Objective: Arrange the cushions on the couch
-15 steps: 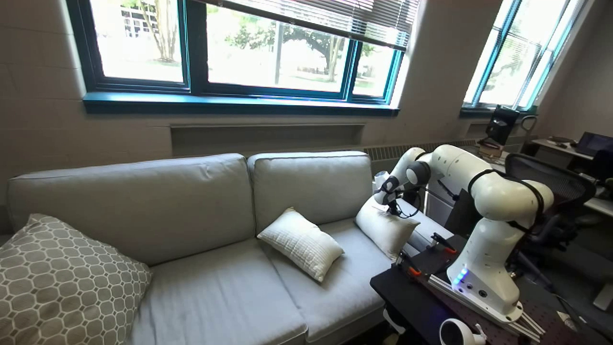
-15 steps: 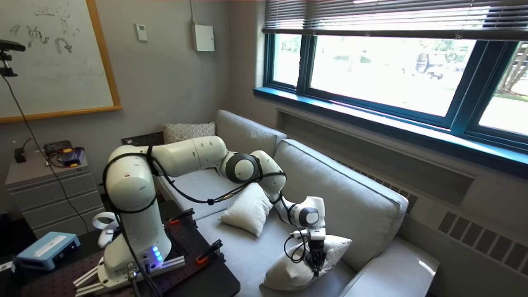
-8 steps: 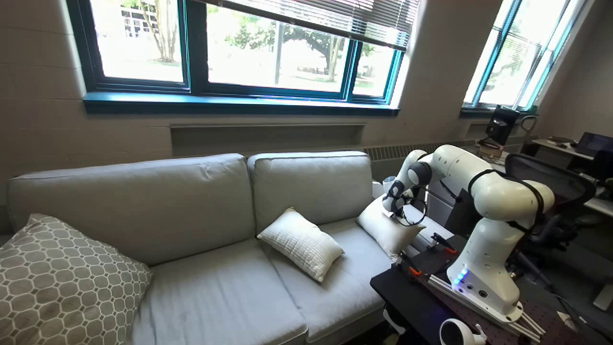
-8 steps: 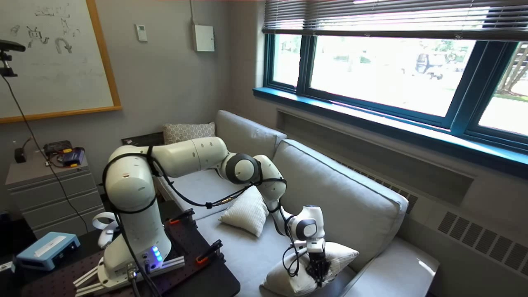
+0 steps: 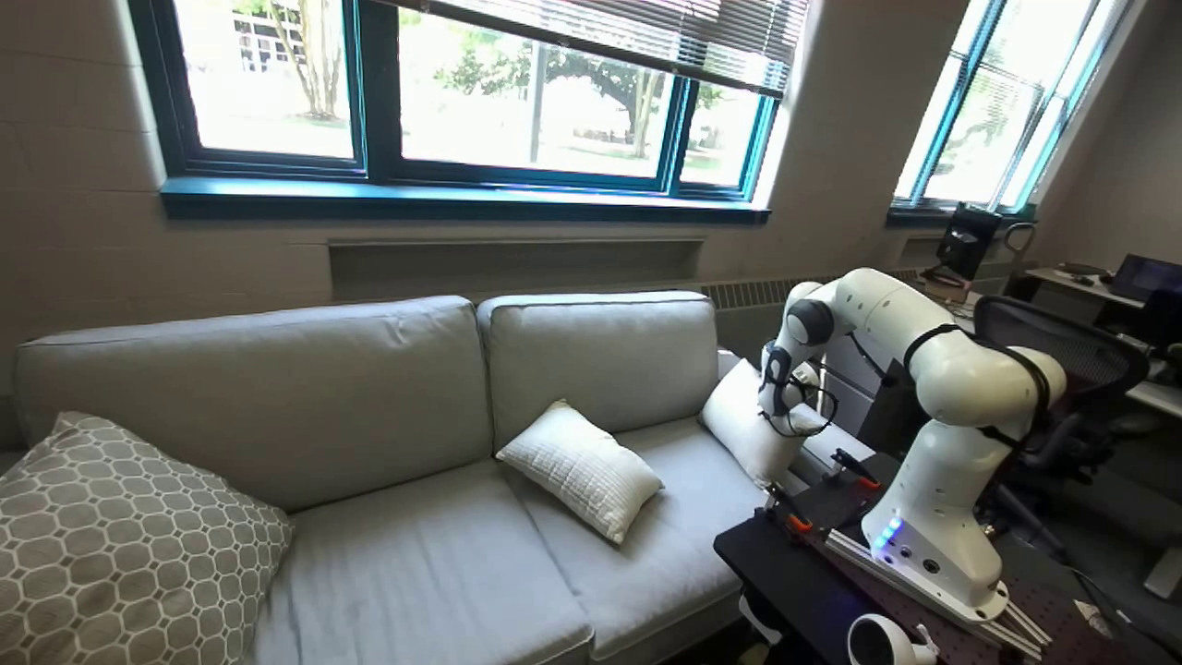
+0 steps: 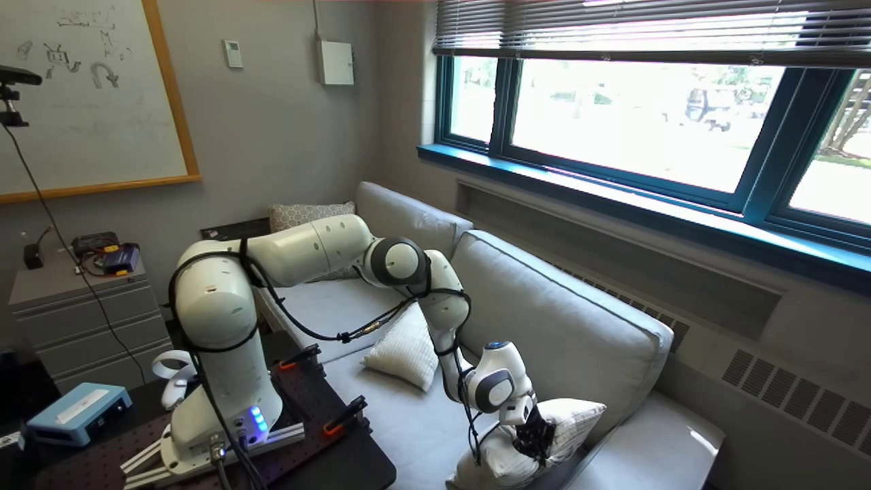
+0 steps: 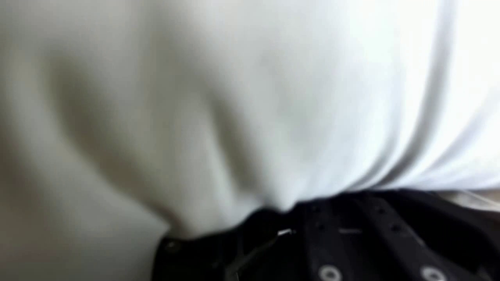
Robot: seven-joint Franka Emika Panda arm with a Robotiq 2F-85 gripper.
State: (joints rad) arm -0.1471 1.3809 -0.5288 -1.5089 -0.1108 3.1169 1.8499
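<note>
On the light grey fabric two-seat couch (image 5: 416,563), mid-seat: one small white square cushion (image 5: 582,469) with fine stitched lines, lying askew near the join of the back cushions (image 5: 605,365). Same couch, beside the padded arm (image 6: 650,442): one small puffy white square cushion (image 6: 575,423), its cloth drawn into folds by the black pincer (image 6: 536,441), which is clamped tight on it. Opposite end: one larger beige pillow (image 5: 138,554), white lattice pattern. On the wall (image 6: 272,136): one wood-framed whiteboard (image 6: 102,129), robot-like doodle (image 6: 61,58) and curved arrow (image 6: 105,76); upper handwriting (image 6: 78,20) illegible. On the black bench (image 6: 360,456): one light blue box (image 6: 80,418), white label (image 6: 82,405), print unreadable.
</note>
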